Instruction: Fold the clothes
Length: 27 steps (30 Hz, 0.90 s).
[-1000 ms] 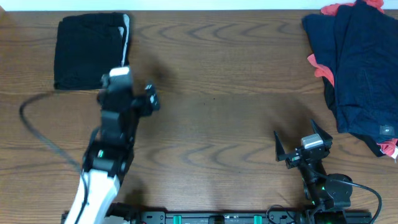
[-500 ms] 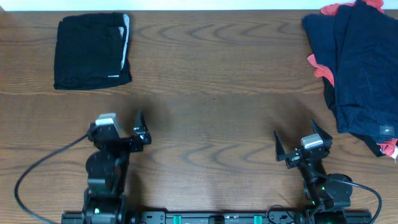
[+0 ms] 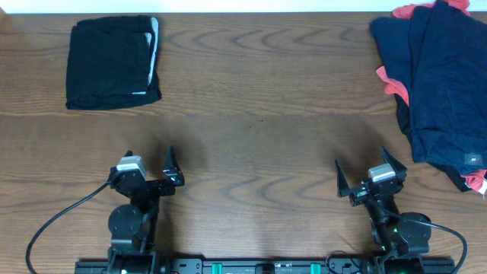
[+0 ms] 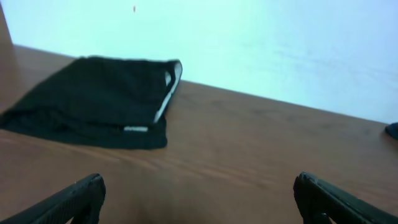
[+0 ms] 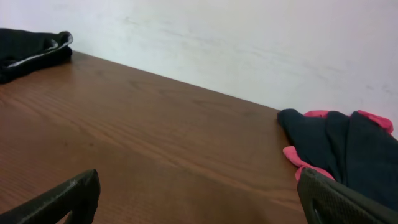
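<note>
Left gripper [image 3: 148, 158]: withdrawn well clear of shorts [image 3: 112, 62]; jaws apart, empty.
Right gripper [image 3: 360, 164]: jaws apart, empty.
Handling: shorts likely soft, light; pinch an edge.

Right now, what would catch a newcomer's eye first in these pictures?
Folded black shorts lie at the table's far left corner. A heap of navy and pink-red clothes sprawls far right. The left pincer and right pincer sit open near the front edge, empty.
</note>
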Each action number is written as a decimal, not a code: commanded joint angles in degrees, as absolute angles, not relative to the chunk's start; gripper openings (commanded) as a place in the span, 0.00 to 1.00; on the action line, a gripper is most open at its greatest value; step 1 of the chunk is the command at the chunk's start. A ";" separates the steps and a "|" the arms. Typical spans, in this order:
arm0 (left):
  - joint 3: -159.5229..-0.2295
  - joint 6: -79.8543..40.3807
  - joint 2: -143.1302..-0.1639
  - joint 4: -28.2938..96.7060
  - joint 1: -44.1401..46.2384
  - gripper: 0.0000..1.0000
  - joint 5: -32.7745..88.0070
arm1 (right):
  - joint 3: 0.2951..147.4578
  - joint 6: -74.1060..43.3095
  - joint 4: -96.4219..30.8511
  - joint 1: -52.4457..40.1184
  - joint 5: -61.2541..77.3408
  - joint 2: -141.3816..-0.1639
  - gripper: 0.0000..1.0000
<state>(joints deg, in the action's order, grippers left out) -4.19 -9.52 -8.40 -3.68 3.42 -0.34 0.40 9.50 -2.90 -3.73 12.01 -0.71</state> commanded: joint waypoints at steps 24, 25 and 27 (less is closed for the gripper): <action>-3.64 -7.53 -0.08 1.06 1.89 0.98 -2.20 | 0.32 9.93 -3.14 -4.16 12.03 -0.38 0.99; -3.44 -7.53 -0.08 1.04 1.89 0.98 -2.20 | 0.32 9.93 -3.14 -4.16 12.03 -0.38 0.99; -2.70 -7.55 -0.08 1.08 1.89 0.98 -2.17 | 0.32 9.93 -3.14 -4.16 12.03 -0.38 0.99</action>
<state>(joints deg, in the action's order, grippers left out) -4.08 -8.71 -0.62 1.13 2.24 -1.72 0.40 9.50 -2.90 -3.73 11.99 -0.71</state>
